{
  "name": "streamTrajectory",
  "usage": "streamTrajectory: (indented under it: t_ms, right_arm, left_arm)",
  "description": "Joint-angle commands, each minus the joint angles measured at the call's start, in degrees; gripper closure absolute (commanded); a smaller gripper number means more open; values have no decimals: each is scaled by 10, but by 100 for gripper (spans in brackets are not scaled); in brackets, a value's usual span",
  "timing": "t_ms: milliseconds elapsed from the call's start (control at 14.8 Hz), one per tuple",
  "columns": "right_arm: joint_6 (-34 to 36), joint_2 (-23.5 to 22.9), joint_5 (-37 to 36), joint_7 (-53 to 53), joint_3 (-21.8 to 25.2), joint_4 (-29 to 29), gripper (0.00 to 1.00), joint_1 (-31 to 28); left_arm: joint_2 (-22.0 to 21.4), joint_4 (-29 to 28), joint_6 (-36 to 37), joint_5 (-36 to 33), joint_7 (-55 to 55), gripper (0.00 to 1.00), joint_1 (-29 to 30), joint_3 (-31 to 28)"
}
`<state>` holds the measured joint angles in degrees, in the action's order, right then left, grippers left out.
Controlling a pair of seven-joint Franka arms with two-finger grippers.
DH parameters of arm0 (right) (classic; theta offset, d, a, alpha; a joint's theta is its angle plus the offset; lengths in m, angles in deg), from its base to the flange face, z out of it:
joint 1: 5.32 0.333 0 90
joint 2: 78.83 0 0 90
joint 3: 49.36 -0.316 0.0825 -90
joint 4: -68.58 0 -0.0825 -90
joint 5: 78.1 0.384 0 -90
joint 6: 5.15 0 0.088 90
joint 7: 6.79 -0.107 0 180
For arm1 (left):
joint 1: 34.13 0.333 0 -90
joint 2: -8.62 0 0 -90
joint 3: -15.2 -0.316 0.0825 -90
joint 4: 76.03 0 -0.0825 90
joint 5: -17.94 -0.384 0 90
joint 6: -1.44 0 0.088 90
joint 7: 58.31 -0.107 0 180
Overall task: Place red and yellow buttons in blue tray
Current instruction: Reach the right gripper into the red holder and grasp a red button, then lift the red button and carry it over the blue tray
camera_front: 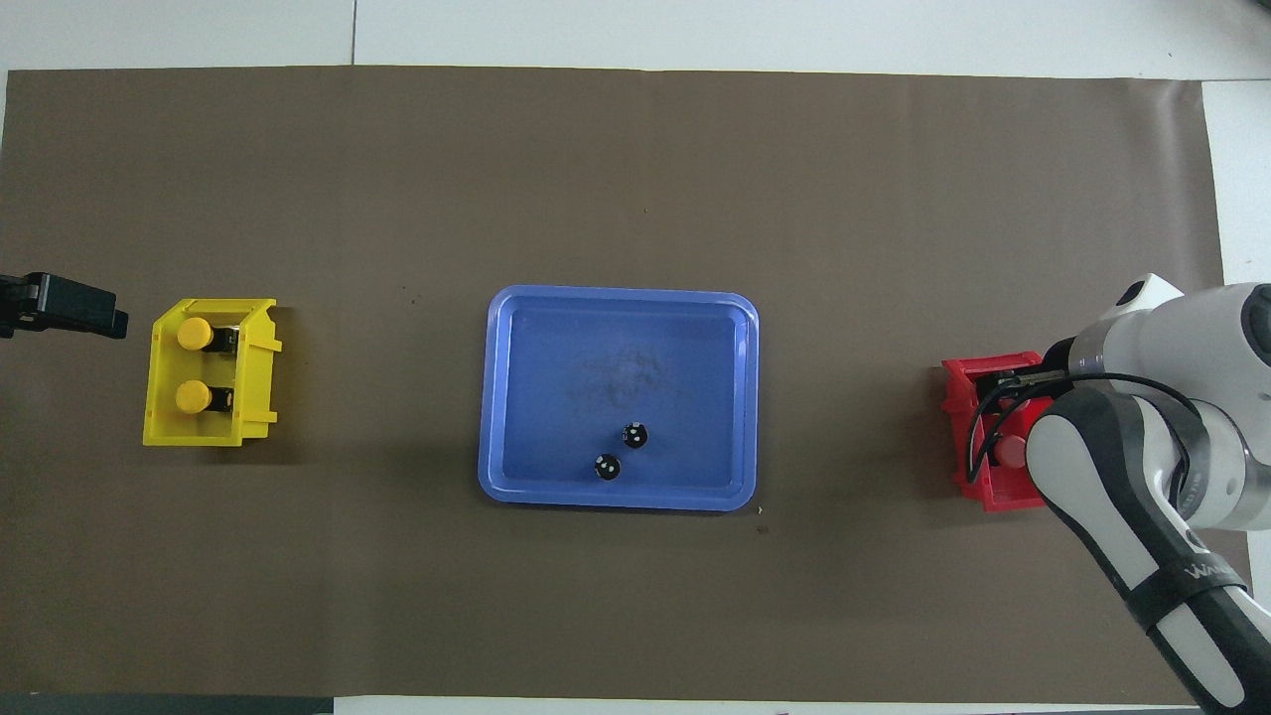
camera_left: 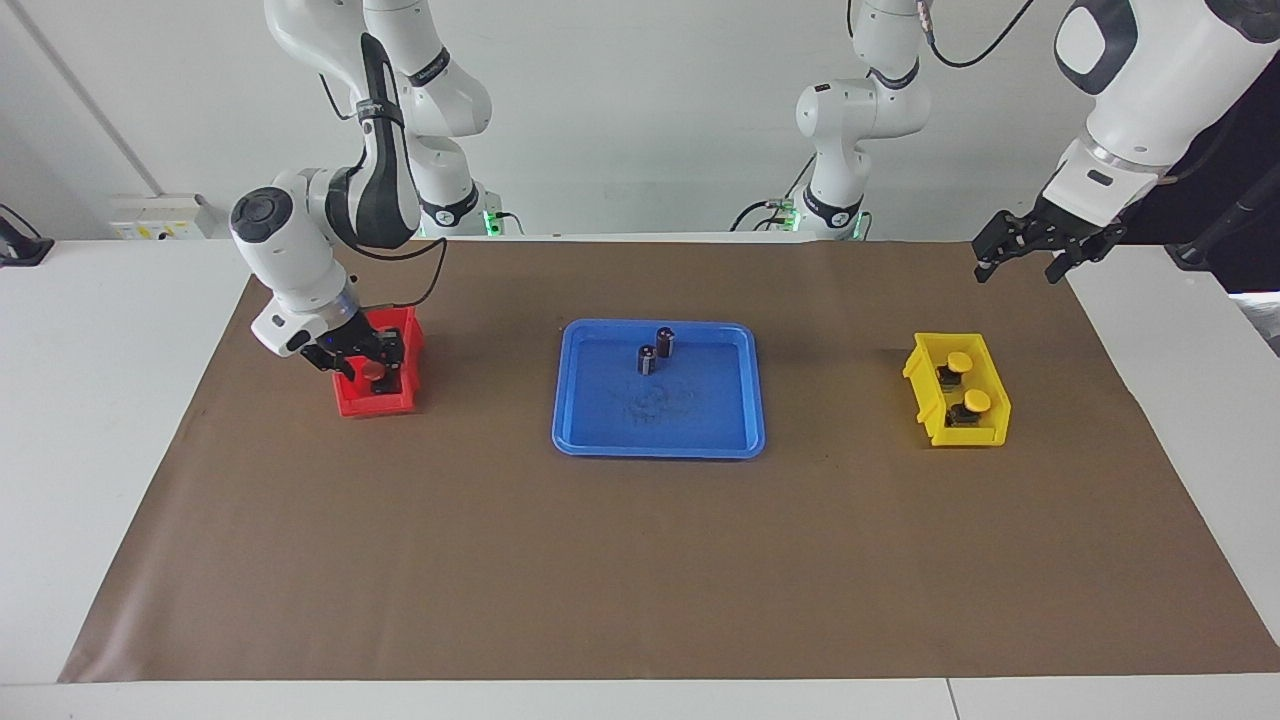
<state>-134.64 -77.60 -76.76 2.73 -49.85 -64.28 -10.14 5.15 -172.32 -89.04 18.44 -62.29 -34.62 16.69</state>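
Observation:
The blue tray [camera_left: 655,448] [camera_front: 516,397] lies mid-table. Two yellow buttons [camera_left: 960,362] [camera_left: 977,401] sit in a small yellow bin [camera_left: 925,395] toward the left arm's end; they also show in the overhead view [camera_front: 194,334] [camera_front: 192,397]. My right gripper [camera_left: 366,366] is down inside a small red bin [camera_left: 375,403] [camera_front: 963,437] at a red button [camera_left: 372,370] [camera_front: 1011,452]. A second red button is hidden. My left gripper [camera_left: 1028,258] [camera_front: 60,306] hangs open and empty in the air over the mat's edge beside the yellow bin [camera_front: 253,397].
Two dark capless cylinders [camera_left: 667,342] [camera_left: 648,360] stand in the blue tray on its side nearer the robots; they also show in the overhead view [camera_front: 635,435] [camera_front: 607,467]. A brown mat [camera_left: 640,560] covers the table.

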Motion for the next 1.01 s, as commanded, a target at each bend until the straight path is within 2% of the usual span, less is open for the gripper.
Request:
streamTrajectory:
  t_ms: [0, 202, 404, 472, 606, 741, 943]
  right_arm:
    - [-13, 18, 10, 17, -2, -23, 38, -2]
    - [-13, 18, 10, 23, -2, -23, 51, -2]
    - [-2, 17, 9, 25, -2, -15, 74, -3]
    - [7, 15, 9, 25, -2, -6, 77, -3]
    - [72, 1, 9, 26, -2, 53, 77, -3]
    - [168, -16, 7, 24, -2, 142, 77, -1]
    - [243, -38, 2, 15, -3, 236, 77, 34]
  left_arm:
    - [-10, -9, 4, 1, 5, 0, 2, 0]
    - [-10, -9, 4, 1, 5, 0, 1, 0]
    - [-10, -9, 4, 2, 5, 0, 2, 0]
    - [-10, -9, 4, 2, 5, 0, 2, 0]
    - [-10, -8, 4, 1, 5, 0, 2, 0]
    - [-10, -8, 4, 2, 5, 0, 2, 0]
    - [-10, -8, 4, 2, 5, 0, 2, 0]
